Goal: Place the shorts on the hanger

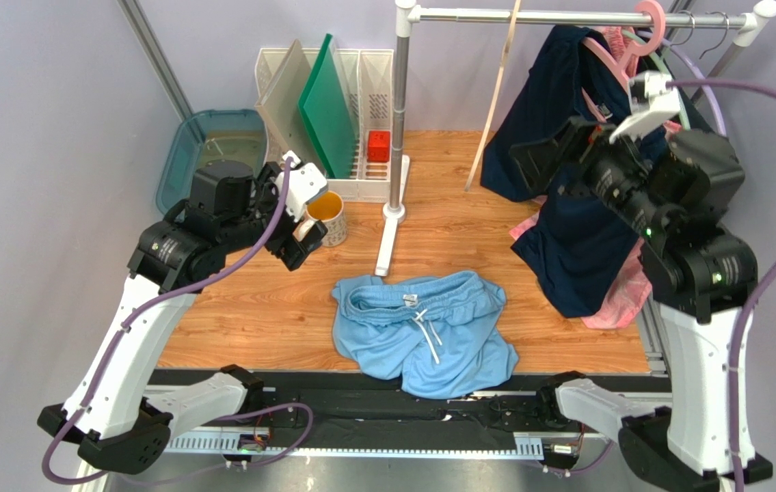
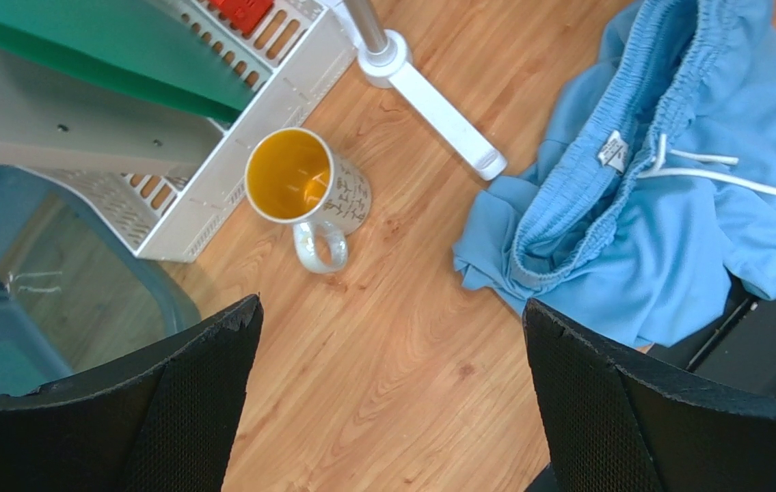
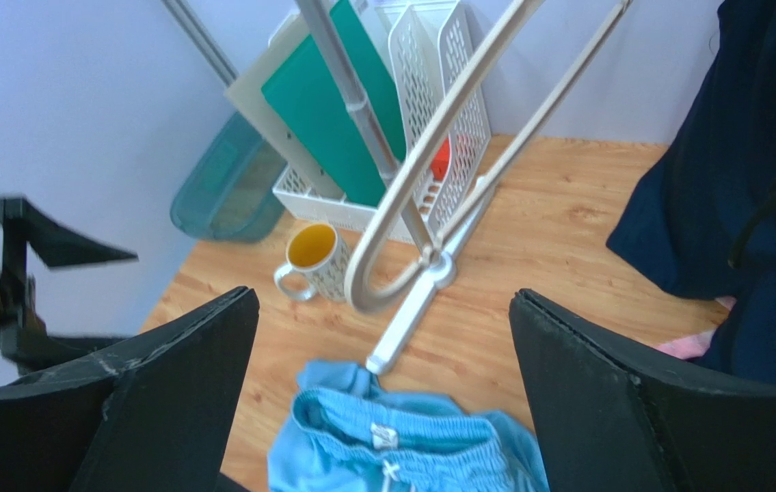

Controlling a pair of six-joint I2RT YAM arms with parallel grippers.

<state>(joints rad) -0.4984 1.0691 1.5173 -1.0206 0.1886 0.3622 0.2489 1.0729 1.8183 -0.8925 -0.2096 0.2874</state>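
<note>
Plain wooden tabletop (image 1: 258, 308). The left gripper (image 2: 390, 313) and right gripper (image 3: 382, 297) are both gaping and empty. The shorts (image 1: 423, 333) lie crumpled crosswise, below and right of the left gripper. The hanger (image 3: 433, 154) dangles just ahead of the right one, which looks nearer to it.

Right gripper (image 3: 382, 299) jaws wide apart, black fingers (image 3: 156, 400) low in both corners. Between them, farther off: cream hanger (image 3: 429, 154) hanging slantwise, looped end down, crossing the grey rack pole (image 3: 346, 72). Blue shorts (image 3: 402, 441) crumpled on wooden table (image 3: 566, 226), waistband and white drawstring showing. Yellow-lined mug (image 3: 312, 251) beside white basket (image 3: 443, 92) holding green board (image 3: 330, 103). Teal tub (image 3: 227, 185) behind. Navy garment (image 3: 741, 154) on the right
</note>
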